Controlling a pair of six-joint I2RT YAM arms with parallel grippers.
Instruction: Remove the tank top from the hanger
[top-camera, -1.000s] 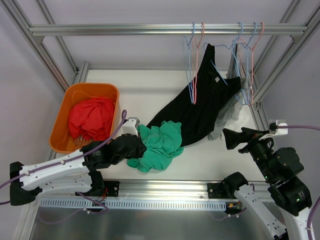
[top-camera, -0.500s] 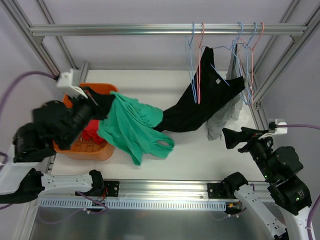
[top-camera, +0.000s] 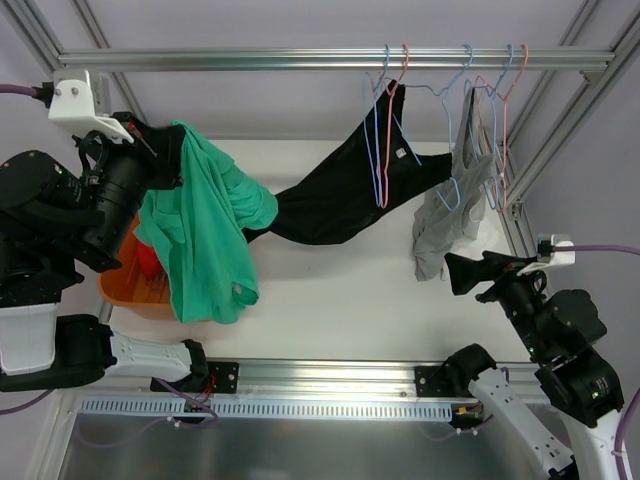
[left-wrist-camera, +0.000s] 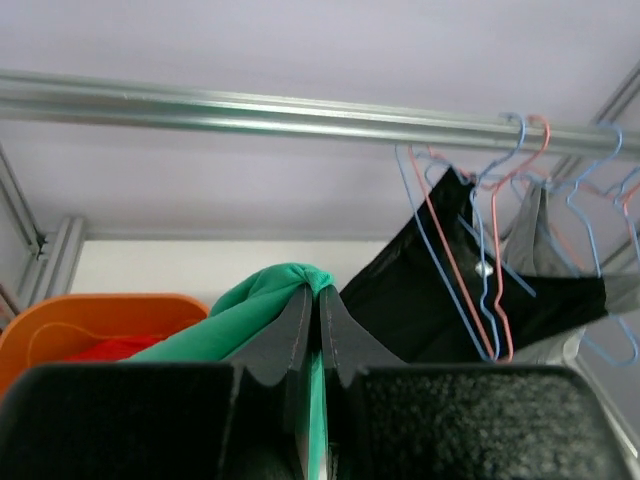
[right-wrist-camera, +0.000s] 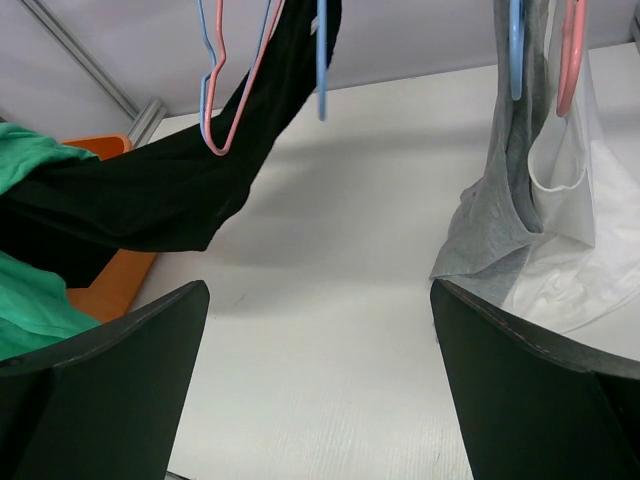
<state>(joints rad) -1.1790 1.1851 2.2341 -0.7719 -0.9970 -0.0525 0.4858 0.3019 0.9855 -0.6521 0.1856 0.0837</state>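
Observation:
My left gripper (top-camera: 165, 150) is raised high at the left, above the orange basket, and is shut on a green tank top (top-camera: 205, 240) that hangs down from it. In the left wrist view the green cloth (left-wrist-camera: 265, 300) is pinched between the closed fingers of the gripper (left-wrist-camera: 312, 295). A black tank top (top-camera: 340, 195) still hangs on a blue hanger (top-camera: 378, 130) beside a pink one. It is stretched leftward to the green cloth; whether the jaws also grip it is hidden. My right gripper (top-camera: 475, 275) is open and empty at the right, and it also shows in the right wrist view (right-wrist-camera: 320, 350).
An orange basket (top-camera: 125, 285) with a red garment (top-camera: 150, 262) sits below the left gripper. Grey and white garments (top-camera: 445, 215) hang from hangers at the right of the metal rail (top-camera: 250, 60). Frame posts stand at both sides.
My left arm has swung from the table's front up and to the far left, carrying the green tank top. The black tank top has been pulled taut leftward. The right arm has not moved.

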